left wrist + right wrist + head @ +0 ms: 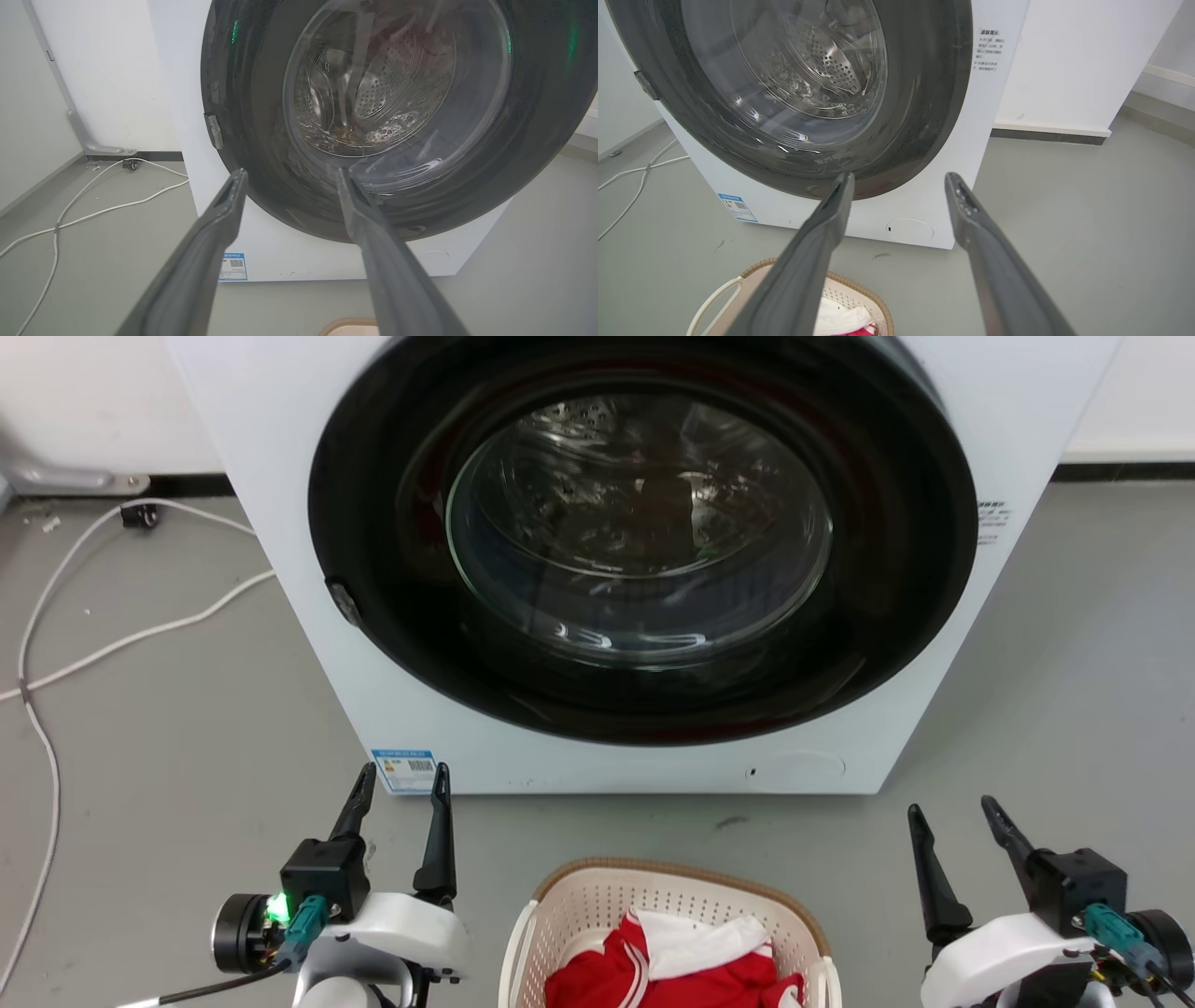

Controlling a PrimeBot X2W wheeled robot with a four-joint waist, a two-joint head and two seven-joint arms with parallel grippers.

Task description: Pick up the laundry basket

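Note:
The laundry basket (pixel 597 902), cream with perforated walls and a brown rim, stands on the floor at the bottom centre of the head view, holding red and white clothes (pixel 681 963). Its rim (pixel 864 288) and a white handle (pixel 712 301) show low in the right wrist view, and a sliver of rim (pixel 348 325) in the left wrist view. My left gripper (pixel 401 782) hangs open to the basket's left. My right gripper (pixel 952 812) hangs open to its right. Neither touches the basket, and both are empty.
A white front-loading washing machine (pixel 523 747) with a shut dark round door (pixel 644 532) stands just beyond the basket. White cables (pixel 112 639) trail over the grey floor at the left. A white wall (pixel 1069 70) runs behind.

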